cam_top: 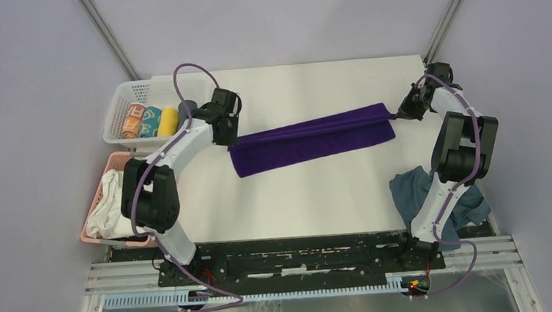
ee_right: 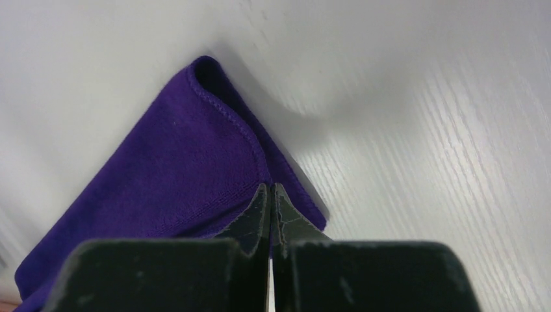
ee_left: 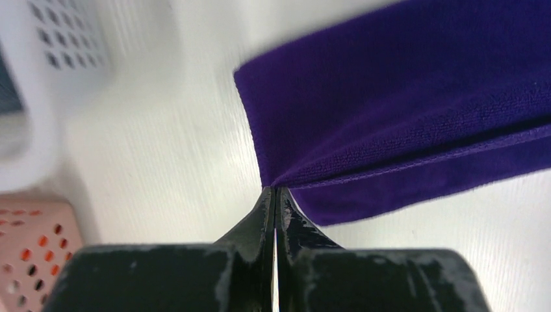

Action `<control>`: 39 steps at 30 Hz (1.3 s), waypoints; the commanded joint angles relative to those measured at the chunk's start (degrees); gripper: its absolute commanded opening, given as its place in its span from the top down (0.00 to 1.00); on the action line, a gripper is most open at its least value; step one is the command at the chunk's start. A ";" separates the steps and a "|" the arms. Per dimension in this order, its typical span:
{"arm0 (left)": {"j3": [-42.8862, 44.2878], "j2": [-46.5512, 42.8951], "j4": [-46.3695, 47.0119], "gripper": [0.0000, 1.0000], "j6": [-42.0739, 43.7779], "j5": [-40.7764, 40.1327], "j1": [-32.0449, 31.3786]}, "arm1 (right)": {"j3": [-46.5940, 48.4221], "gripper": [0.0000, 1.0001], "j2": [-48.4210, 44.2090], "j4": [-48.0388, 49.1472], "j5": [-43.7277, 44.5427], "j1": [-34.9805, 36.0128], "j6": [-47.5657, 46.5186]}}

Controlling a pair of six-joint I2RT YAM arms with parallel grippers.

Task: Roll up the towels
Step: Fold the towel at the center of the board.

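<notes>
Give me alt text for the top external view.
A purple towel, folded into a long strip, is stretched over the table, the left pincer shut on one end, the right pincer on the other. A grey towel lies crumpled by the right arm's base; a white basket and a pink basket sit left.
</notes>
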 commanded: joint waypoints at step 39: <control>-14.84 -5.75 -3.33 0.96 -11.99 1.43 -6.49 | -9.89 0.96 -4.00 -2.79 7.14 -0.44 0.88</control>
